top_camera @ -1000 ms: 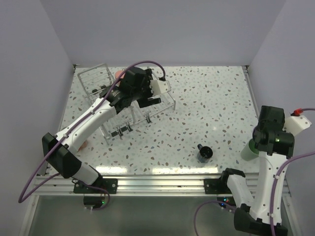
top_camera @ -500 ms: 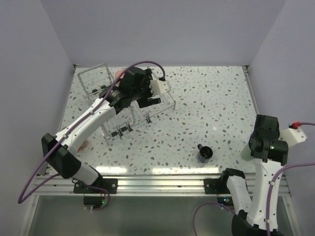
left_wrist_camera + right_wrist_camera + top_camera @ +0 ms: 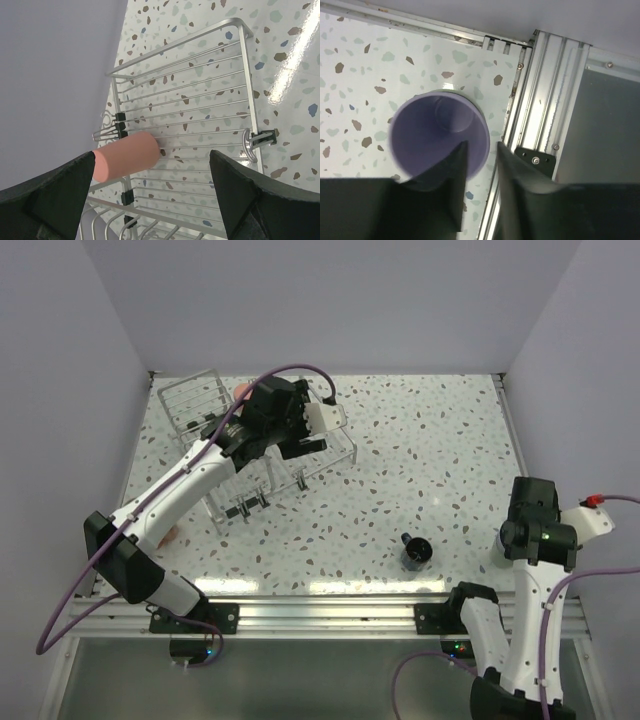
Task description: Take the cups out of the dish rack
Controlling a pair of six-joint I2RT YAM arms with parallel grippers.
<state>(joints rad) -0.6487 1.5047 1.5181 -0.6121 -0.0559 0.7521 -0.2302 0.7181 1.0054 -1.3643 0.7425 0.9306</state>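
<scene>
The dish rack (image 3: 195, 395) stands at the table's far left, and its wires fill the left wrist view (image 3: 200, 100). A salmon cup (image 3: 127, 155) lies on its side in the rack and also shows in the top view (image 3: 241, 392). My left gripper (image 3: 152, 155) hangs wide open above the rack (image 3: 303, 445), the salmon cup by its left finger. My right gripper (image 3: 482, 145) is opening on the rim of an upright lavender cup (image 3: 430, 132), one finger inside and one outside. That cup is low over the table's near right corner. My right arm (image 3: 535, 530) mostly hides it from above.
A dark blue-black cup (image 3: 415, 552) stands on the table at front centre-right. A salmon bit (image 3: 172, 533) shows beside my left arm at the front left. The aluminium rail (image 3: 545, 110) runs right beside the lavender cup. White walls enclose the table.
My right arm has come down and drawn towards the near right corner with the cup. My left arm and the rack have not moved.
</scene>
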